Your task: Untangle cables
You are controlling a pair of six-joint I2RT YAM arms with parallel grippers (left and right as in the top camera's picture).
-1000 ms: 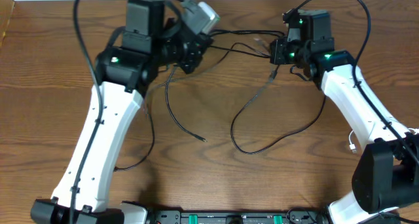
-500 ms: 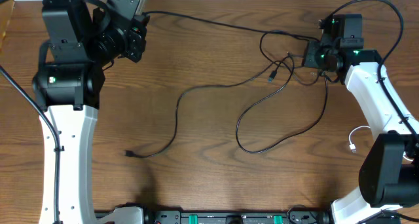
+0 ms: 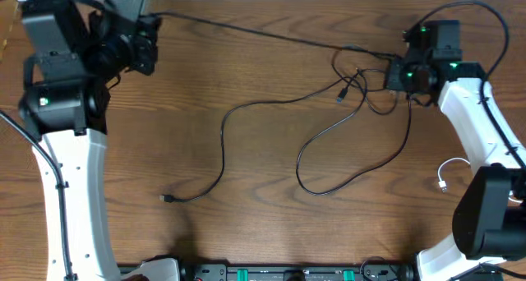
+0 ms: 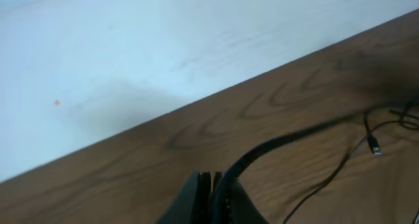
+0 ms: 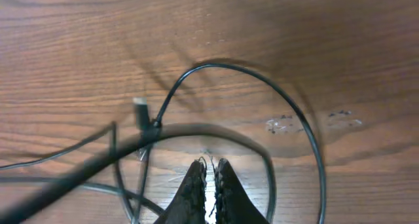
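Left gripper (image 4: 208, 181) swung outward, clamped on black cable (image 3: 246, 30); right gripper (image 5: 209, 175) closed

The left gripper (image 4: 211, 179) sits at the bottom middle, its jaws pressed together on a black cable (image 4: 288, 137). From the gripper the cable arcs up and away to the right over the wooden table (image 4: 131, 165). Farther right of the gripper lie a small plug (image 4: 374, 145) (too blurred to tell its kind) and a thin strand (image 4: 321, 183). Beyond the gripper, the table's edge runs diagonally against a white surface (image 4: 163, 47).
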